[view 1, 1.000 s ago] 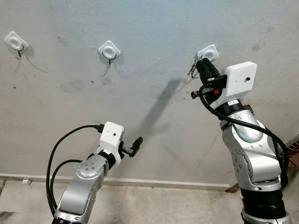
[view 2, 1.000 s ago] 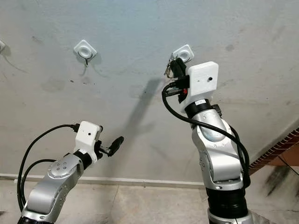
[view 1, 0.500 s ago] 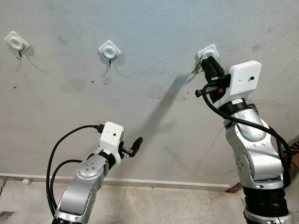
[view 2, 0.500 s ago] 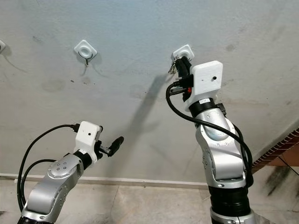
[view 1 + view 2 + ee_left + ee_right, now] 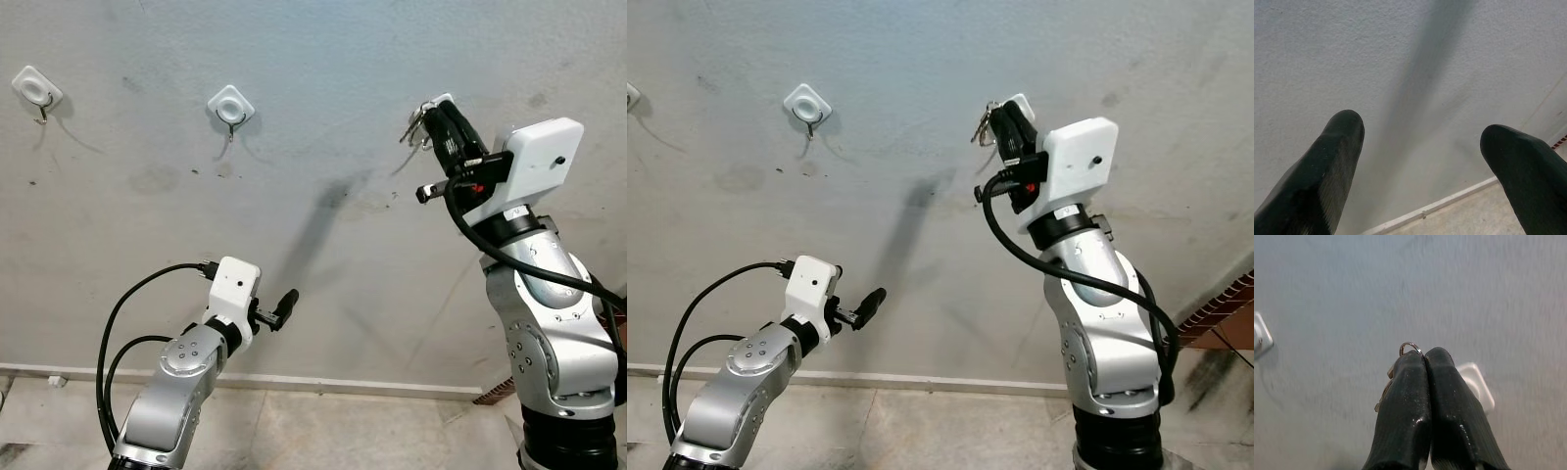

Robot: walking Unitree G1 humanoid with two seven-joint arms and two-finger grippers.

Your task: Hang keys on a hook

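Your right gripper (image 5: pixel 438 119) is raised to the wall, its fingers pressed together on the keys (image 5: pixel 415 125), whose ring (image 5: pixel 1410 347) pokes out just past the fingertips. The white hook plate (image 5: pixel 1478 384) sits right behind those tips, partly covered by them. I'd judge the main risk to be the ring sliding past the hook: the fingers hide the hook itself, so you can't confirm it is threaded, and releasing early would drop the keys. Your left gripper (image 5: pixel 286 301) idles low, fingers spread apart. No brand, label or writing is readable anywhere.
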